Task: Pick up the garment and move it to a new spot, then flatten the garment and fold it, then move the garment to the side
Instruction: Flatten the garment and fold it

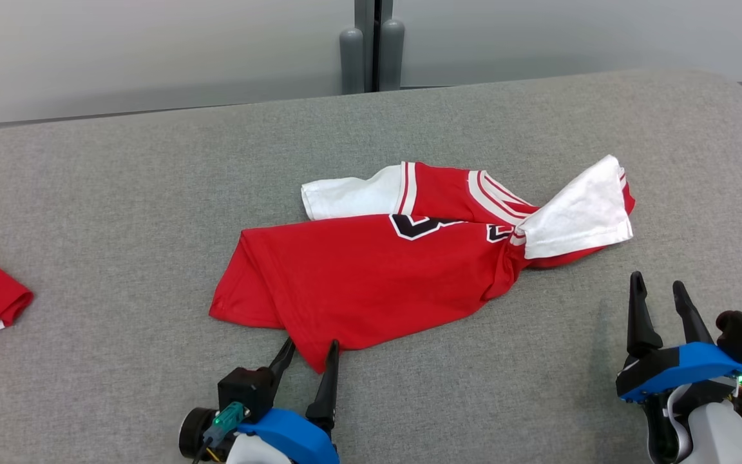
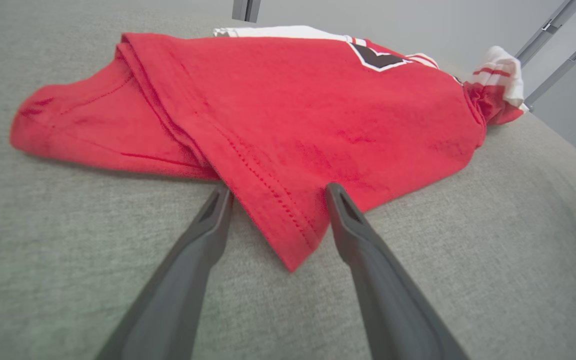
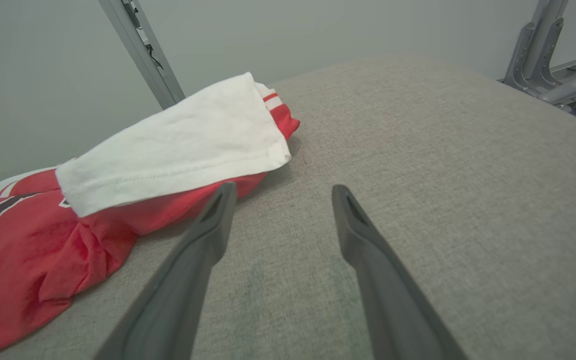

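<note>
Grey woven-fabric surface [image 1: 120, 193]: bunched red jersey garment with white sleeves [image 1: 371, 277] is laid mid-surface, twisted near collar.

Right gripper [image 1: 656, 281]: fingers spread, nothing held, parked just beside white sleeve [image 3: 178, 150].

Left gripper [image 1: 312, 345]: fingers spread, pointed red hem corner [image 2: 293, 250] straddled, not yet pinched.

Step judged: flattening. Corner should be seated deeper between fingers before closure. Surface fabric beneath must not be caught. Slow lift is advised so twist is not tightened.
</note>
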Controlling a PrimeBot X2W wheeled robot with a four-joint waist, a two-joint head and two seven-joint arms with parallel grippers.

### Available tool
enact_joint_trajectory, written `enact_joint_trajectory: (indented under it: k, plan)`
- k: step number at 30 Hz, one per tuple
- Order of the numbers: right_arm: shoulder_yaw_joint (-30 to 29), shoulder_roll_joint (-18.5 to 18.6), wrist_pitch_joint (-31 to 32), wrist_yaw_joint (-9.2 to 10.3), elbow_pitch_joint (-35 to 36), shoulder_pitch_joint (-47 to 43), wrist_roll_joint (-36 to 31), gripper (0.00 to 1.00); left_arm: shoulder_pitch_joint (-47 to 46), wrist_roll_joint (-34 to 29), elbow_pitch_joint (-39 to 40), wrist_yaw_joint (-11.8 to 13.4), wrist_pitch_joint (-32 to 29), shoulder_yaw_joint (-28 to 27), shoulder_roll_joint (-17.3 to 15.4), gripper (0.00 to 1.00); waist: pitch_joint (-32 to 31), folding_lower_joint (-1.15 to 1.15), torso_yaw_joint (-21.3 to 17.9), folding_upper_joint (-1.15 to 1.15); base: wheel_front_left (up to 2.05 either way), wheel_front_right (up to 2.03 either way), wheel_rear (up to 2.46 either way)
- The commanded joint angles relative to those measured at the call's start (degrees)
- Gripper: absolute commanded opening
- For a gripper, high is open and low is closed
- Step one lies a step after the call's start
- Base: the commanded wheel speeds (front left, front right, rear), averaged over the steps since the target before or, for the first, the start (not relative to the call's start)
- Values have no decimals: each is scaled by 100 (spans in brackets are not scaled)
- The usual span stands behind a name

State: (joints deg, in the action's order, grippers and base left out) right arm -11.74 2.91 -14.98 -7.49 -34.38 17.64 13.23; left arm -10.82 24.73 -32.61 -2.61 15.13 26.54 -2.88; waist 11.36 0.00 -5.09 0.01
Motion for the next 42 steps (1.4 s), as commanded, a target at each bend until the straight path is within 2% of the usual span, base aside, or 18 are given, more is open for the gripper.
enact_joint_trajectory:
  k: [1,4,5,6,7,12,19,28,32,39,41,42]
  plan:
    - [29,8,-30,-1,14,100,52,100,-138,-25,-19,-23,3,28,-4,100,30,0,-15,-1,0,0,0]
    - [85,6,-30,-1,13,116,122,100,-202,2,-70,-10,3,76,-2,100,67,0,-36,-1,0,0,0]
    - [91,7,-30,-1,8,119,140,100,-236,10,-79,-1,2,80,-2,47,75,0,-41,-1,0,0,0]
    - [101,7,-30,-1,5,122,155,100,-270,8,-85,7,2,81,-2,28,83,0,-47,-1,0,0,0]
    - [104,7,-30,-1,5,123,164,100,-300,-14,-65,22,2,72,-2,0,85,0,-49,-1,0,0,0]
    - [29,6,-30,-1,0,67,191,100,-303,-230,402,68,3,-147,-3,0,40,0,22,-1,0,0,0]
    - [-10,7,-30,-1,-68,-97,289,100,-60,-603,1261,31,2,-438,0,0,-200,0,348,-1,0,0,0]
    - [172,10,-30,-1,-140,-190,474,100,106,-778,1667,1,2,-756,2,0,-426,0,621,-1,0,0,0]
    - [260,10,-30,-1,-126,-140,514,100,54,-885,1475,2,2,-846,0,0,-353,0,590,-1,0,0,0]
    - [419,12,-30,-1,-80,25,505,100,-443,-872,605,224,3,-1191,0,0,-15,0,276,-1,0,0,0]
    - [444,8,-30,-1,-54,85,495,100,-661,-903,304,272,3,-1304,0,4,91,0,180,-1,0,0,0]
    - [450,8,-30,-1,-37,111,488,100,-755,-881,176,289,3,-1385,0,0,136,0,142,-1,0,0,0]
